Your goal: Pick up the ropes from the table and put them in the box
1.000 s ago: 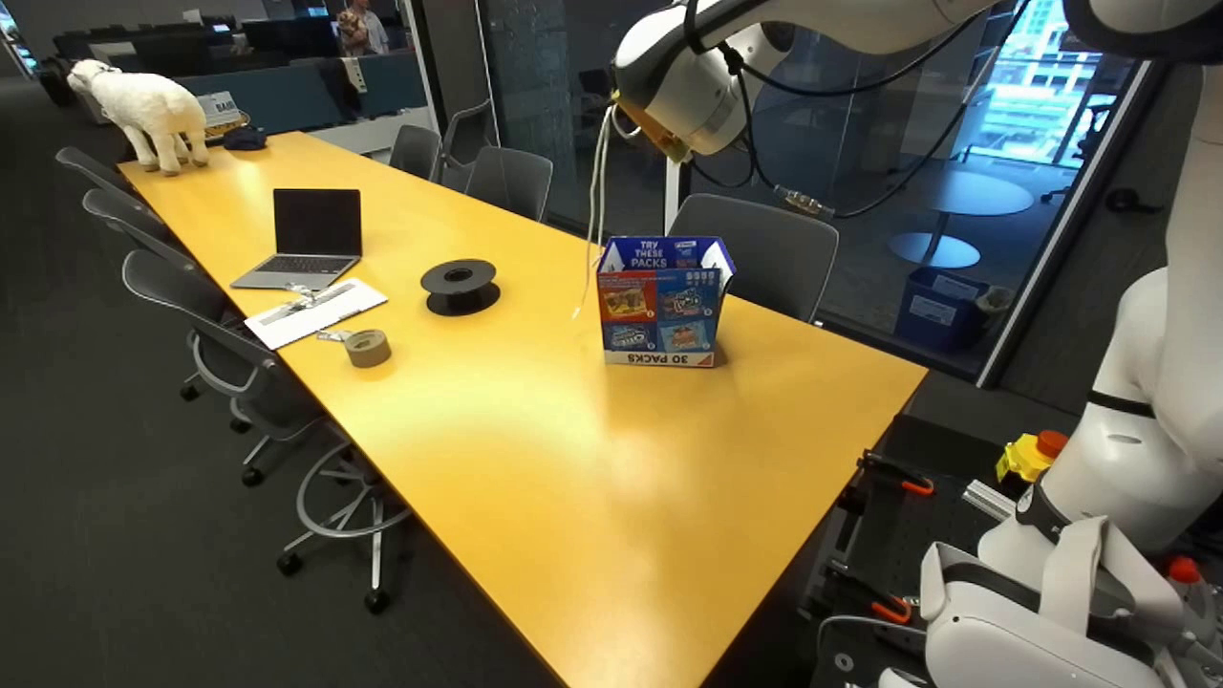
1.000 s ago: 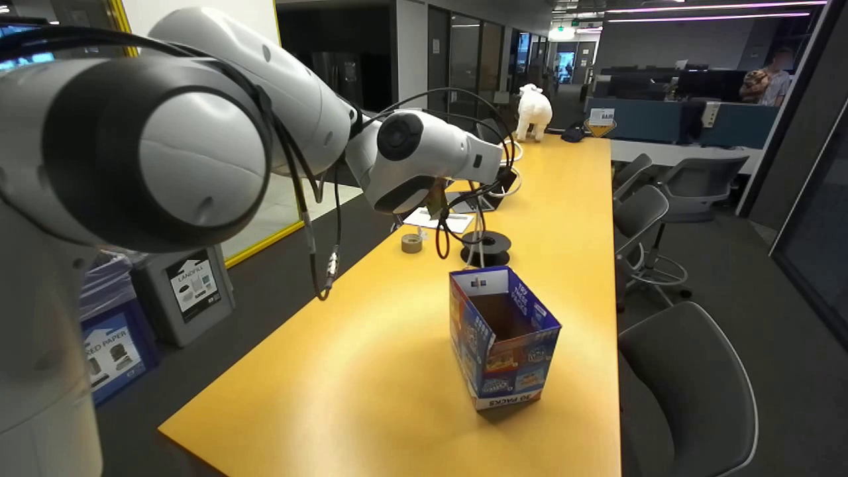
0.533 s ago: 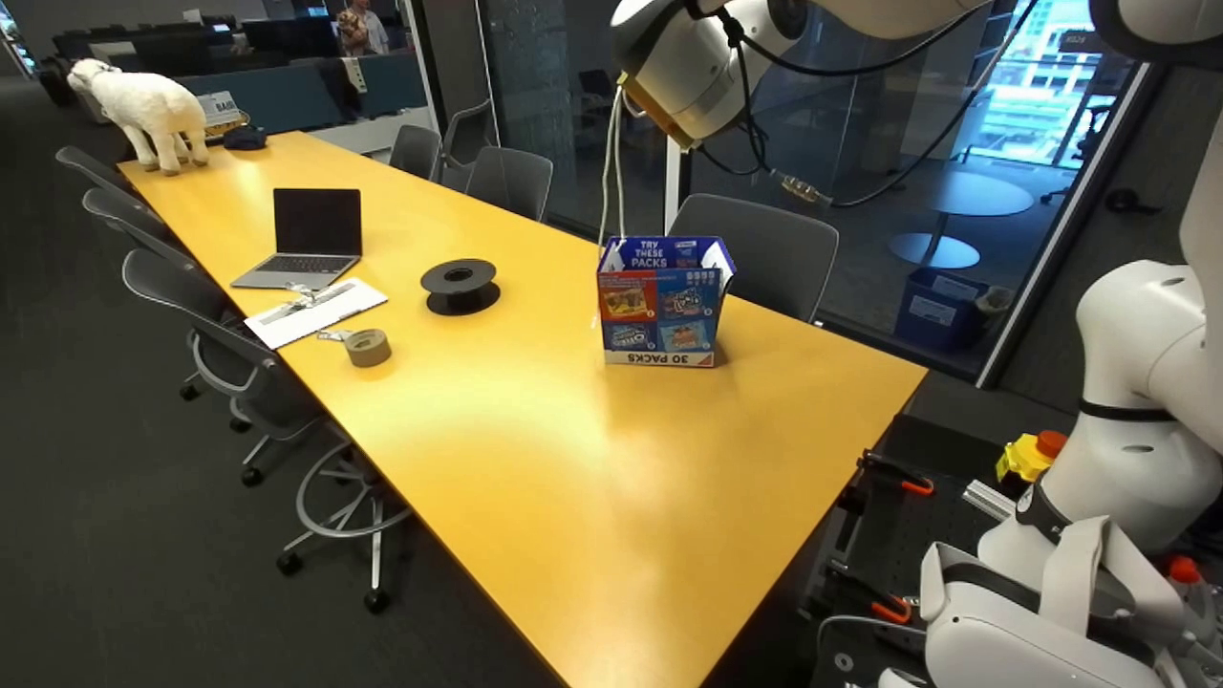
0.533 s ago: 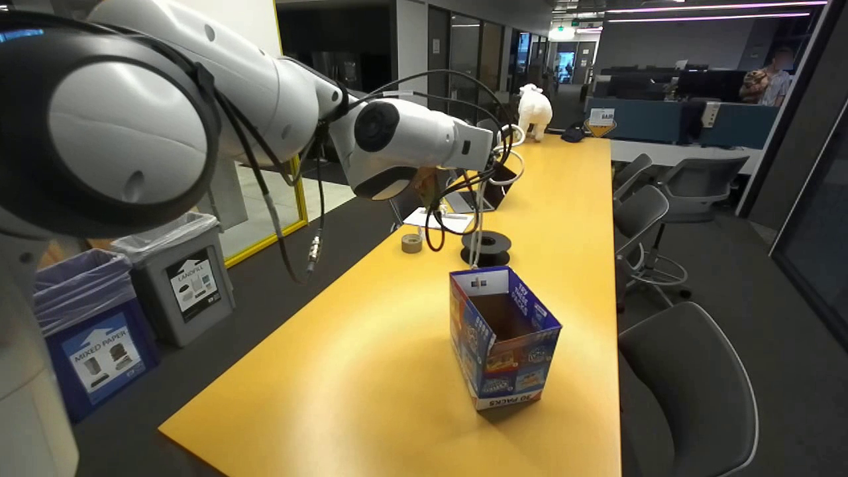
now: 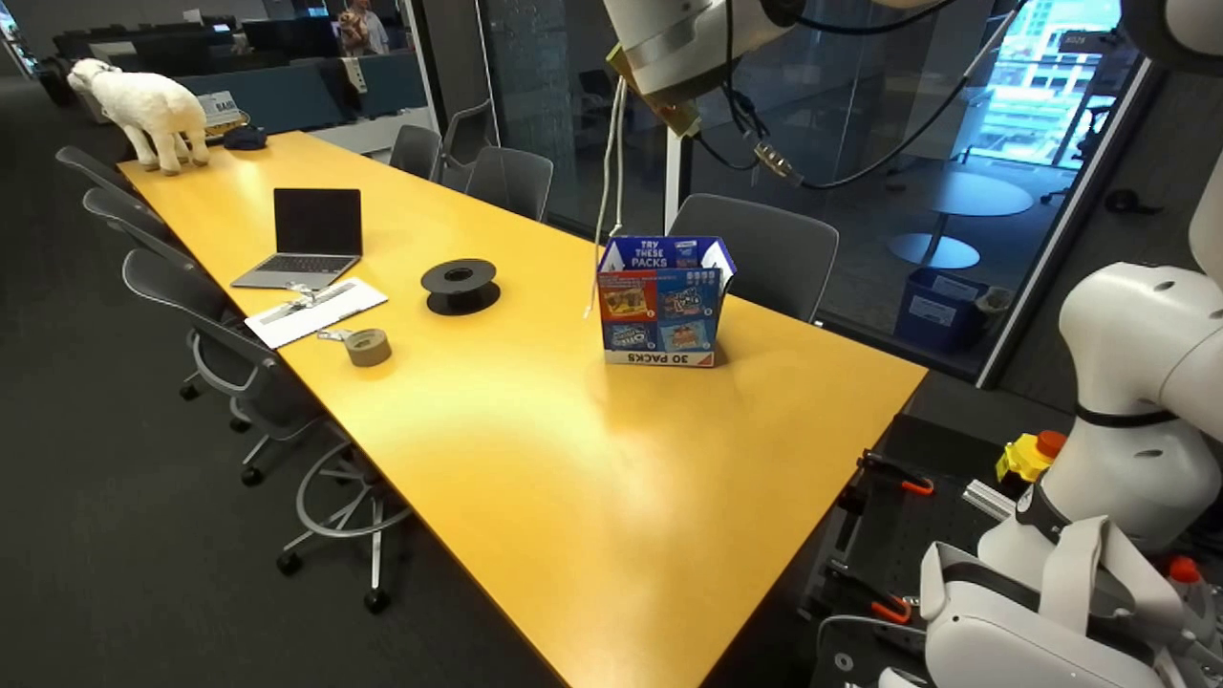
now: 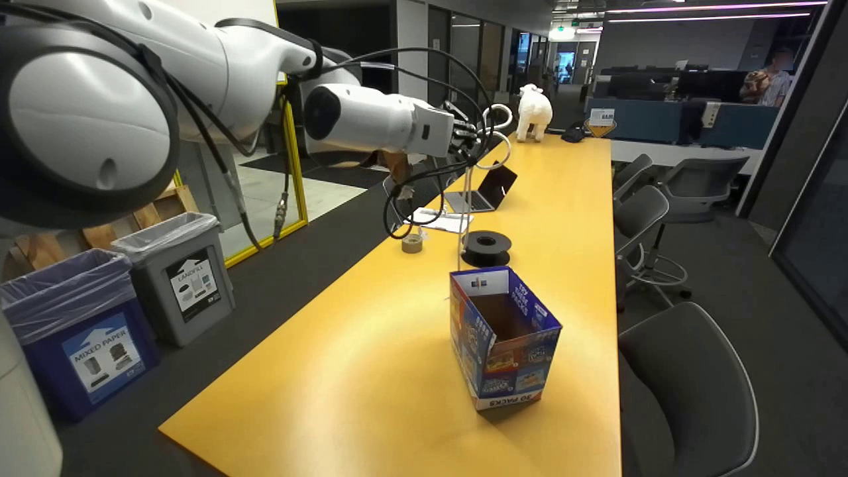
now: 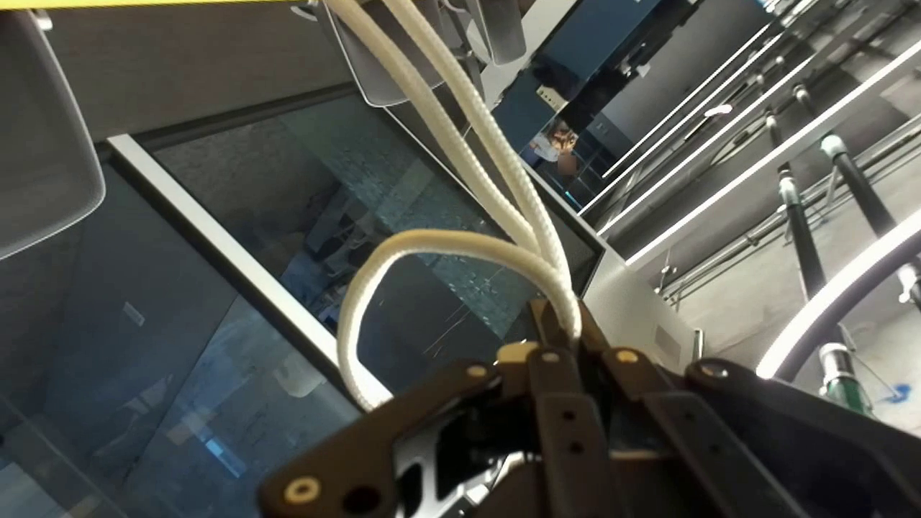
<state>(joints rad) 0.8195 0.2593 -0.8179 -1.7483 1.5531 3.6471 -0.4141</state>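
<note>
A white rope (image 7: 460,93) is held in my gripper (image 7: 568,320), whose fingers are closed together around it in the wrist view. A short loop sticks out to one side and two strands run away from the fingertips. In an exterior view my gripper (image 6: 469,140) is high over the table, with rope loops (image 6: 507,151) beyond it and strands (image 6: 465,212) hanging down. The blue snack box (image 6: 507,391) stands open at the top, with a brown floor showing. In an exterior view the rope strands (image 5: 611,172) hang beside the box (image 5: 659,315), their lower ends near its left side.
On the table (image 5: 535,459) are a black spool (image 5: 460,285), a tape roll (image 5: 368,348), a clipboard (image 5: 330,311), a laptop (image 5: 317,229) and a toy sheep (image 5: 143,105). Chairs (image 5: 755,248) line the edges. Black cables (image 6: 417,212) hang from my wrist.
The arm has drawn back and turned at the wrist, carrying the rope with it. The hanging strands have shifted slightly toward the box's side. The box has not moved.
</note>
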